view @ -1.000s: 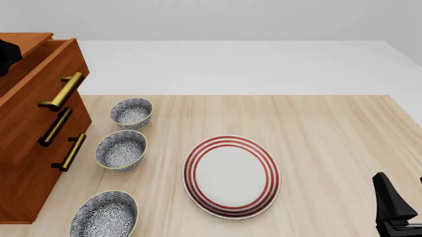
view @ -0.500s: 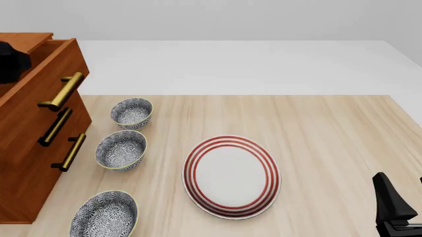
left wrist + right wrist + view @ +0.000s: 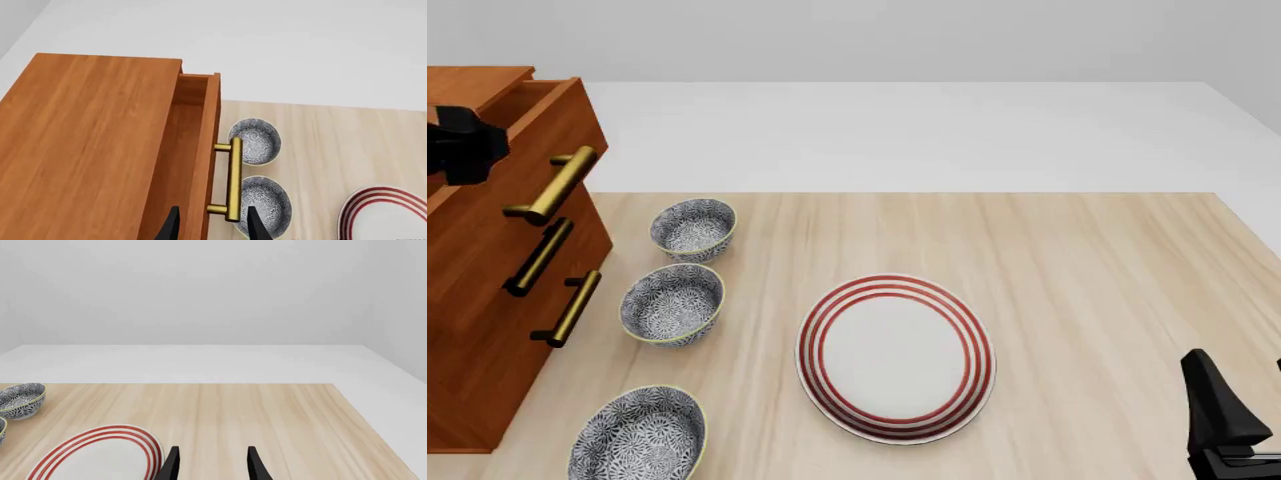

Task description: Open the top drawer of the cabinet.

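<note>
The cabinet [image 3: 474, 350] stands at the table's left edge, its three drawers facing right. The top drawer [image 3: 521, 150] sticks out a little past the two below, and its brass handle [image 3: 554, 185] is bare. The black end of my left arm [image 3: 461, 145] hovers above that drawer. In the left wrist view the cabinet's top [image 3: 87, 140], the drawer's open gap [image 3: 190, 135] and the handle [image 3: 233, 180] lie below my left gripper [image 3: 212, 230], which is open and holds nothing. My right gripper [image 3: 212, 467] is open, low at the front right [image 3: 1221, 420].
Three patterned bowls [image 3: 693, 228] [image 3: 673, 303] [image 3: 638, 437] line up just right of the cabinet, below the handles. A red-ringed white plate [image 3: 896, 357] lies mid-table. The table's far edge runs behind the bowls.
The black end of my left arm has moved right, further into the front view over the top drawer. The drawer, bowls, plate and right arm have not moved.
</note>
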Robot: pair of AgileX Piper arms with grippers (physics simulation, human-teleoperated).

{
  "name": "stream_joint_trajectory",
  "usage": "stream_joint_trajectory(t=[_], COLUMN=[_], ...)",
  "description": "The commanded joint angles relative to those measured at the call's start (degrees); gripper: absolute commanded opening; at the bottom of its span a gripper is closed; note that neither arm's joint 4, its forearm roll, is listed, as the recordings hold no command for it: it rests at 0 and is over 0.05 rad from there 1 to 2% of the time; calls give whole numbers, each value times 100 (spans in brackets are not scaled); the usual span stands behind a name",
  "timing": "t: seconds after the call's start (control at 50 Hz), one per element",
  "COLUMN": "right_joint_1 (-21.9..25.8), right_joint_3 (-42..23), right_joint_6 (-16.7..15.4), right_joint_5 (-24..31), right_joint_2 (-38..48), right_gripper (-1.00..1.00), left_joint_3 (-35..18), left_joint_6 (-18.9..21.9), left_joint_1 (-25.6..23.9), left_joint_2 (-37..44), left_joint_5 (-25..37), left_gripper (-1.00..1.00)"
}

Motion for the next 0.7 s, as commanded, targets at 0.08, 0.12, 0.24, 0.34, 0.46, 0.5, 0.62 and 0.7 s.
stream_joint_trajectory(t=[0.08,0.12,0.24,0.34,0.46,0.5,0.62,0.7], right_joint_1=[-1,0,1,0,-1,0,1,-2], right_joint_3=[0,0,0,0,0,0,0,0], right_joint_6=[0,0,-1,0,1,0,-2,0], right_joint_5=[1,0,0,0,0,0,0,0], right_joint_2=[0,0,0,0,0,0,0,0], right_gripper=[100,100,100,100,100,100,100,100], left_joint_3=[85,91,146,172,237,234,245,276], left_joint_6=[76,77,77,95,98,110,125,123], left_joint_1=[19,21,16,40,43,40,36,31], left_joint_2=[94,102,131,185,257,269,297,319], left_joint_5=[-96,-104,-139,-191,-275,-280,-290,-319], left_gripper=[100,100,100,100,100,100,100,100])
